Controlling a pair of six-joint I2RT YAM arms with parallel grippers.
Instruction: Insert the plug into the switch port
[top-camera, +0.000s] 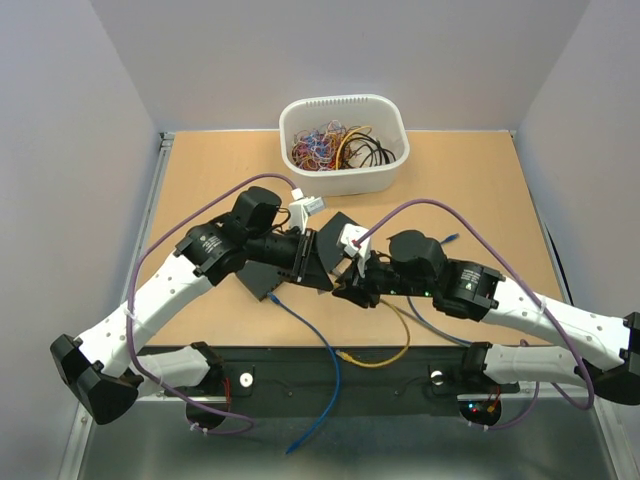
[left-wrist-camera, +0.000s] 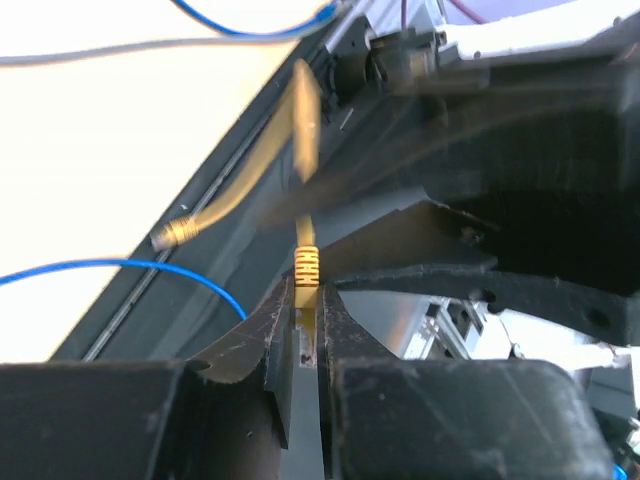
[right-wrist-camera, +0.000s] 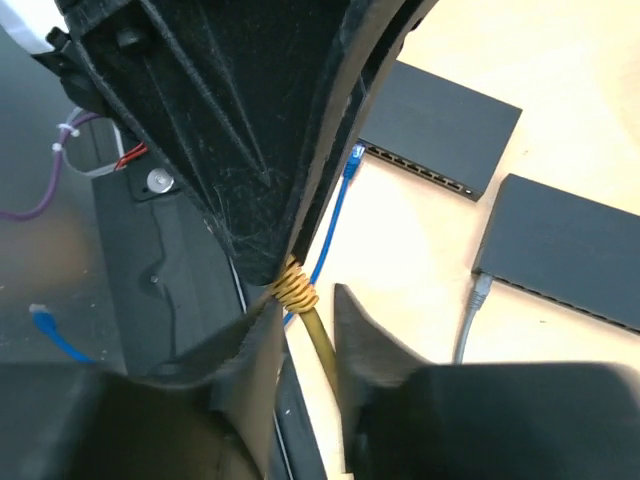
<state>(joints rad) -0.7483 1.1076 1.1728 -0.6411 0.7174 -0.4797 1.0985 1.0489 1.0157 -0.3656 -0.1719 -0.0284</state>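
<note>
From above, the two arms met over the middle of the worktop (top-camera: 480, 200), the left end effector (top-camera: 322, 268) and the right end effector (top-camera: 352, 292) nose to nose, with a white bin (top-camera: 343, 178) of tangled cables at 12 o'clock from them. A black switch (top-camera: 262, 283) lay partly under the left arm, at 9 o'clock from the meeting point. A blue cable (top-camera: 337, 385) ran from it toward 6 o'clock over the near edge, and a yellow cable (top-camera: 385, 363) looped at 5 o'clock. In the left wrist view, the left fingers (left-wrist-camera: 275, 340) were closed tight on the plug (left-wrist-camera: 307, 268), its ribbed yellow boot standing just clear of the tips and its cable leading, blurred, toward 12 o'clock. In the right wrist view, the right fingers (right-wrist-camera: 250, 345) stood narrowly parted with the yellow cable running between them, just behind the boot clamped in the left tips; whether both pads touched the cable could not be told. The plug was apart from both switches: the first lay at 1 o'clock, a blue connector (right-wrist-camera: 352, 165) at the end of its port row, and a second switch (right-wrist-camera: 570, 250) lay at 3 o'clock with a grey connector (right-wrist-camera: 481, 290) just beside it
</note>
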